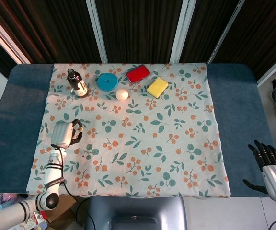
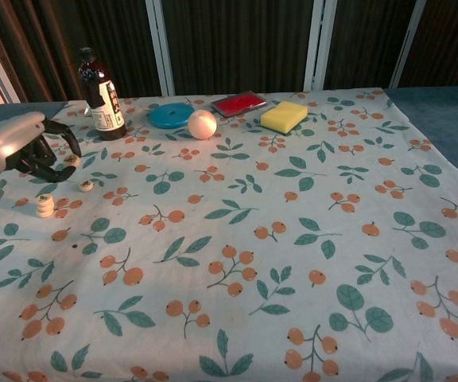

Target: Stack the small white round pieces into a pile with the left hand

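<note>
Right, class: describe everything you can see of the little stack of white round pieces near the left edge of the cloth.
The stack of white round pieces looks like a few small, pale, flat discs, perhaps plastic, piled upright on the floral cloth. Nothing grips it. The left robot hand hangs behind it, apart. One loose piece lies flat just beyond. Markings are too small to read.

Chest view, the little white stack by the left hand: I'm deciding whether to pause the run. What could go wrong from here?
1. The stack stands close below the left hand; a low pass toward it could topple it.
2. The loose piece lies flat on the cloth, so the fingers may slip off it or drag the fabric.
3. The bottle stands upright just beyond the hand and could be tipped by a wide swing.
</note>
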